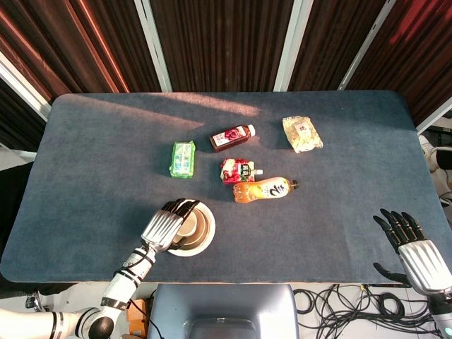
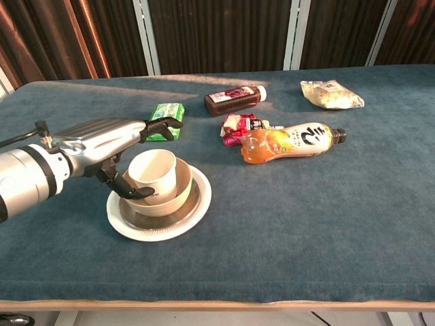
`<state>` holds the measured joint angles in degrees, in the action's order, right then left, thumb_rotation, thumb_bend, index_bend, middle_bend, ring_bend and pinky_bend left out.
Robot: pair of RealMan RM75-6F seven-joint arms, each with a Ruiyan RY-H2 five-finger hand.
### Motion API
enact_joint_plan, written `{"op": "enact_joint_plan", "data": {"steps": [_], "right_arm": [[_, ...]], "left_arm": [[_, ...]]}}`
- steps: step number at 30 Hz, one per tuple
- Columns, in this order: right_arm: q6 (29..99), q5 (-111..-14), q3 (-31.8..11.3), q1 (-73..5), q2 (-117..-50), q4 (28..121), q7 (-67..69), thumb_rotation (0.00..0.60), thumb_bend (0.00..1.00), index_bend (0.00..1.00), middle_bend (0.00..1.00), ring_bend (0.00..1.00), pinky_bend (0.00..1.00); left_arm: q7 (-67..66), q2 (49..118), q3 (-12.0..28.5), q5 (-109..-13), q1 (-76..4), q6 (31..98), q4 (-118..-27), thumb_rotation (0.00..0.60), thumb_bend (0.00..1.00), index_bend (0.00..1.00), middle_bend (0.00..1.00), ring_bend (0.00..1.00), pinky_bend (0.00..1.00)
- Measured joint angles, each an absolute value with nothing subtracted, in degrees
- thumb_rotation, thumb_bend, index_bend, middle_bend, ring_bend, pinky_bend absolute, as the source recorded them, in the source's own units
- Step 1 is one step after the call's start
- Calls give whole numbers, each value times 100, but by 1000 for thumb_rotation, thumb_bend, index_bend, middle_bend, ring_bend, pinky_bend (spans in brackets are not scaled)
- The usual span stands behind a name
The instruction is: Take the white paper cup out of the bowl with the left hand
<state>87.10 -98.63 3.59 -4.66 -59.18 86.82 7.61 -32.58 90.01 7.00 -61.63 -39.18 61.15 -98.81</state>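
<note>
So the white paper cup (image 2: 153, 171) is sitting upright inside the bowl (image 2: 178, 192). Left hand (image 2: 102, 146) hovers right beside it, fingers stretched over the rim, thumb at its wall; it's not actually gripping. Cup's light and crushable, so pinch the rim gently.

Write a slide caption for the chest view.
Left hand reaches over white paper cup sitting in beige bowl on white plate.

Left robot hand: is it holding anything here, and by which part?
No. The left robot hand is at the cup in the bowl, thumb by its near wall, fingers above; no closed grip shows.
</note>
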Motion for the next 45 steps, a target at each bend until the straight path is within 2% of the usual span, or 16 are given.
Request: {"op": "enact_joint_plan", "data": {"steps": [14,23,32,40,45], "right_arm": [[8732,-9863,359,-454,-5911,8685,780,600,112,92,7,0,40],[8642,-9857,368,-488,-5894,8709,754,600,111,104,7,0,40],[8624,-9847,365,-499,-5893,8712,759,600,111,114,7,0,41],[8633,-9848,369,-494,-5885,8705,773,600,112,118,7,0,41],[8617,-9849,372,-501,-5882,8712,771,600,111,119,7,0,41]], "left_arm": [[-3249,9089,642,-6050,-3982,6075,-9778,600,282,31,158,108,225],[-3241,9255,647,-5976,-3961,6196,-9616,600,282,146,313,261,334],[-3172,9250,671,-5955,-3928,6282,-9677,600,322,239,376,315,372],[-3135,8991,669,-6159,-3837,6496,-10073,600,323,251,372,316,373],[-3141,8523,646,-6323,-3704,6723,-10587,600,323,251,368,316,373]]}}
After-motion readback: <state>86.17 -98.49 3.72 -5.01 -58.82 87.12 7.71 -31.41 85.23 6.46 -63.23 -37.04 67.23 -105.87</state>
